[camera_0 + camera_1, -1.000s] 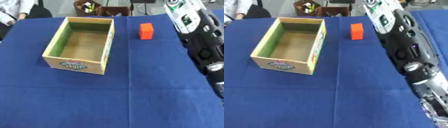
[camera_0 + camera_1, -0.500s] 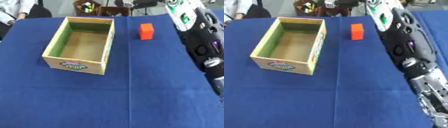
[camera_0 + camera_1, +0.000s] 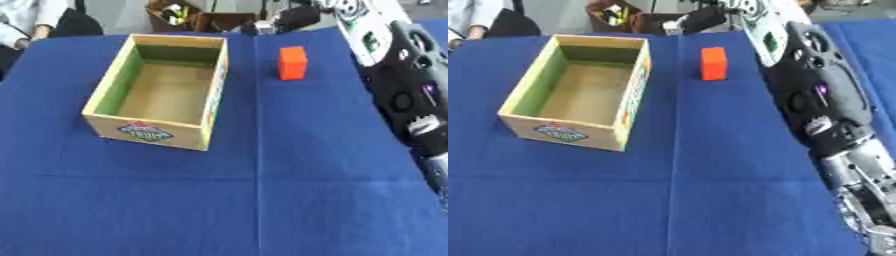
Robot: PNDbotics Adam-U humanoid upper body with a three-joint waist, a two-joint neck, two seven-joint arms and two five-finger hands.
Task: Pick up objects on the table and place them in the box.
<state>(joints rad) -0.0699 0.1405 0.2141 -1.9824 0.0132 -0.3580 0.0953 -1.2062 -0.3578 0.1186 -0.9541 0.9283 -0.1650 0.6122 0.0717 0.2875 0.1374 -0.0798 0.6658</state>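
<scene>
Orange block (image 3: 713,63) is seen standing just right of the box (image 3: 579,91), well apart from the right hand (image 3: 877,227), whose finger state cannot be told.

Both head eyes look down — sharing box (image 3: 162,92), block (image 3: 292,62), cloth (image 3: 262,200).

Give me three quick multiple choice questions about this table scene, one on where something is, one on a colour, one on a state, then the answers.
1. Where is the block relative to the box?
A. inside it
B. on the cloth to its right, toward the far edge
C. in front of it

2. What colour is the block?
A. orange
B. green
C. white

3. What does the box hold?
A. the block
B. nothing visible
C. a cup

Answers:
B, the block stands on the blue cloth, apart from the box.
A, it is plainly orange.
B, only the bare floor shows.
</scene>
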